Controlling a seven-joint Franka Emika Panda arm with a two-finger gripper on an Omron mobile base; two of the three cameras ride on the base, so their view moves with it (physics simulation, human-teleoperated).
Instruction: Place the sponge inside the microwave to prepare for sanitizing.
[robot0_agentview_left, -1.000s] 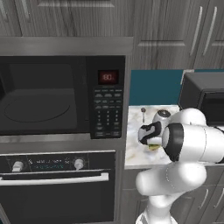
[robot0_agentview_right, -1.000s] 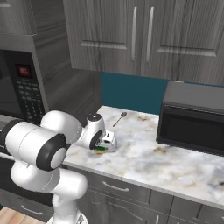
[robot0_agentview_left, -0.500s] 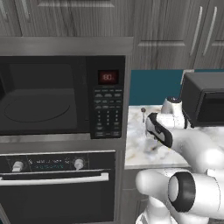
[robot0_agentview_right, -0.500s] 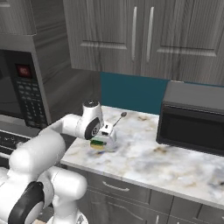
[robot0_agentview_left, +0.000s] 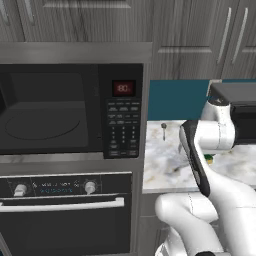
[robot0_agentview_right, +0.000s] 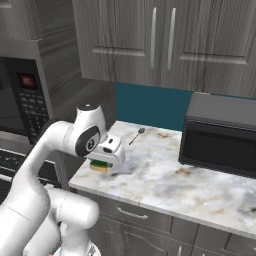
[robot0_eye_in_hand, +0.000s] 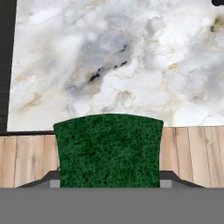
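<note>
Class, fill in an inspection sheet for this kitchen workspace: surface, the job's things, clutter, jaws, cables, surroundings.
Surface: marble counter, pale with grey veining.
Job's things: sponge, green scrub face, held between the jaws of the gripper near the counter's front edge; microwave, door shut, red display lit.
Clutter: spoon lying near the teal backsplash; second dark appliance on the counter.
Jaws: shut on the sponge.
Cables: nothing seen.
Surroundings: oven with two knobs below the microwave; grey cabinets above; wood floor.
</note>
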